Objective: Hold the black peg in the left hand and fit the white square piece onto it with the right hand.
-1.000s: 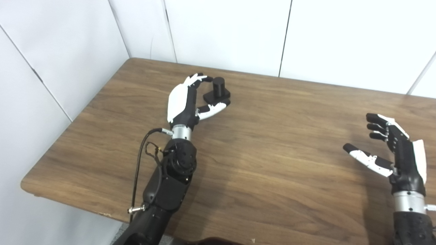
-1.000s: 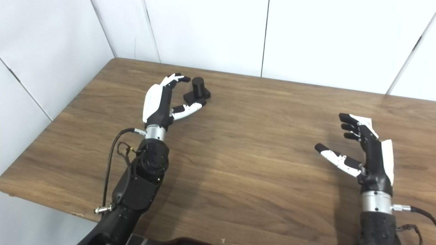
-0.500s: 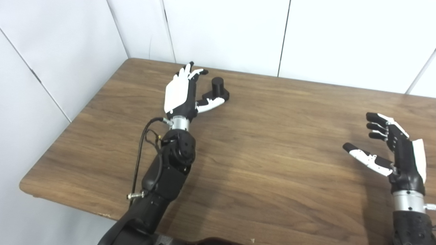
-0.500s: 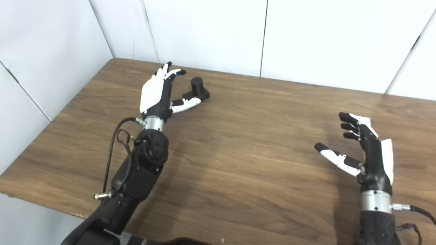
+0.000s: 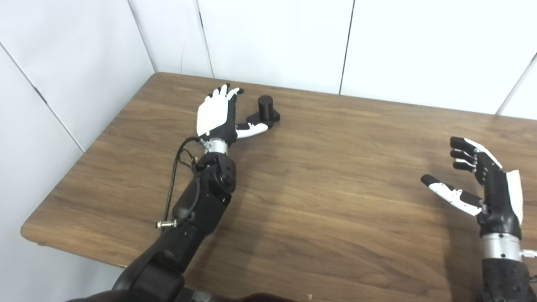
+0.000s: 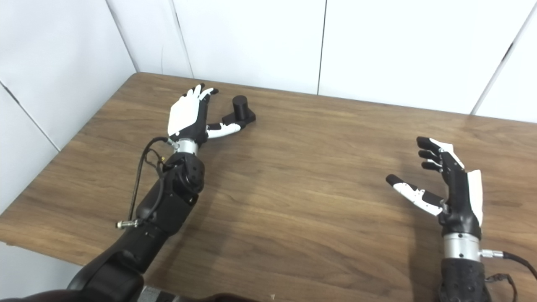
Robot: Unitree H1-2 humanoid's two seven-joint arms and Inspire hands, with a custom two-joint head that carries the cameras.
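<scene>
The black peg (image 5: 264, 110), a short cylinder on a flat square base, stands upright at the far left of the wooden table (image 5: 319, 197). My left hand (image 5: 218, 115) lies just left of it, open, fingers stretched toward the back wall and thumb reaching to the base's near corner. It does not hold the peg. My right hand (image 5: 482, 184) hovers open near the table's right side, palm facing left, with nothing in it. No white square piece shows in either view.
White wall panels (image 5: 272, 37) close off the table's back and left sides. The table's near-left corner (image 5: 29, 230) and front edge are in view. A black cable (image 5: 174, 167) loops beside my left forearm.
My left hand has opened from a curl around the peg, its fingers now straight and shifted a little left. The peg stays on the table. The right hand has barely moved.
</scene>
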